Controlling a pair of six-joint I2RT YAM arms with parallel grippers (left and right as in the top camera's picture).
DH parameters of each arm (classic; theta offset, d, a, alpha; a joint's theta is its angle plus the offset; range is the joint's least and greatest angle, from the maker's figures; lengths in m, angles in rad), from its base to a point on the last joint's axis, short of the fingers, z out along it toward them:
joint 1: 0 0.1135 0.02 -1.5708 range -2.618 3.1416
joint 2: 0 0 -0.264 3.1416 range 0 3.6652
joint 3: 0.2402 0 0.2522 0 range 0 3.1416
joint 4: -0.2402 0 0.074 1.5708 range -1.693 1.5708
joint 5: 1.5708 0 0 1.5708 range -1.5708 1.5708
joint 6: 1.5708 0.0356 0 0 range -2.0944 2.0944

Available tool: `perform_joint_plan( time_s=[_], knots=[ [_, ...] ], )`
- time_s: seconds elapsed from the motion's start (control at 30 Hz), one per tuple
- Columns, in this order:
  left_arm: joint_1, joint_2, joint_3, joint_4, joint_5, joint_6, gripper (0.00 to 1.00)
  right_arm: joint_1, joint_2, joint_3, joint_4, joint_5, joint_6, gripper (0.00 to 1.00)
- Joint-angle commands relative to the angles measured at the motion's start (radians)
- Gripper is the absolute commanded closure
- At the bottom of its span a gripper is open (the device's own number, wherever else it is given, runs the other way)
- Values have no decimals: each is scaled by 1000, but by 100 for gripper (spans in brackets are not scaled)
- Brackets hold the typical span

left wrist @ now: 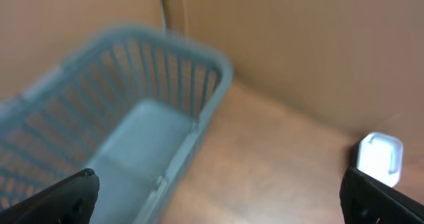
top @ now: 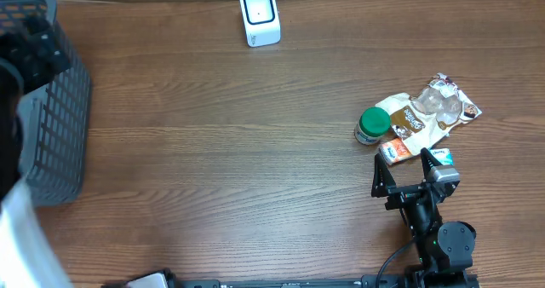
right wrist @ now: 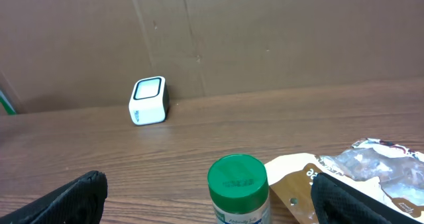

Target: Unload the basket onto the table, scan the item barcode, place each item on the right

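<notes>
Right pincer (top: 402,164): jaws apart, empty, at the counter's (top: 213,152) front-right. Jar (top: 372,124) upright, axis vertical, just ahead of its tips, beside packets (top: 421,118). Right arm nearer. Left pincer (left wrist: 218,204) apart, over basket (left wrist: 132,118).

A mock shop checkout on a test bench: a wood-grain worktop (top: 238,152) backed by plain cardboard walls (right wrist: 265,38). On it are a small white scanner (top: 260,16), a grey plastic basket (top: 60,126), and groceries: a green-lidded jar (top: 372,124) and snack packets (top: 426,113).
</notes>
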Motion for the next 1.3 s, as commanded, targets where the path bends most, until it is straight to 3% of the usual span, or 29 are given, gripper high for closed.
perform_joint_plan(
  time_s=[0.0, 0.2, 0.43, 0.6, 0.7, 0.8, 0.97, 1.1, 1.27],
  knots=[
    [-19, -53, 82, -4, 1, 9, 0, -2, -12, -11, 4, -5, -4, 0],
    [-22, -150, 185, -8, 1, 9, 0, -2, -12, -11, 4, -5, -4, 0],
    [-22, -259, 188, -45, -1, 11, 0, -2, -12, -11, 4, -5, -4, 0],
    [-22, -322, 188, -198, -120, 58, 0, -2, -12, -11, 4, -5, -4, 0],
    [-22, -342, 187, -288, -105, 56, 0, -2, -12, -11, 4, -5, -4, 0],
    [-22, -352, 182, -284, -27, 50, 0, -2, -12, -11, 4, -5, -4, 0],
    [-25, -405, 47, -77, 182, 74, 0, -2, -12, -11, 4, -5, -4, 0],
    [-54, -513, -243, 251, 358, 144, 0, -2, -12, -11, 4, -5, -4, 0],
    [-98, -688, -703, 675, 386, 145, 0, -2, -12, -11, 4, -5, -4, 0]
  ],
)
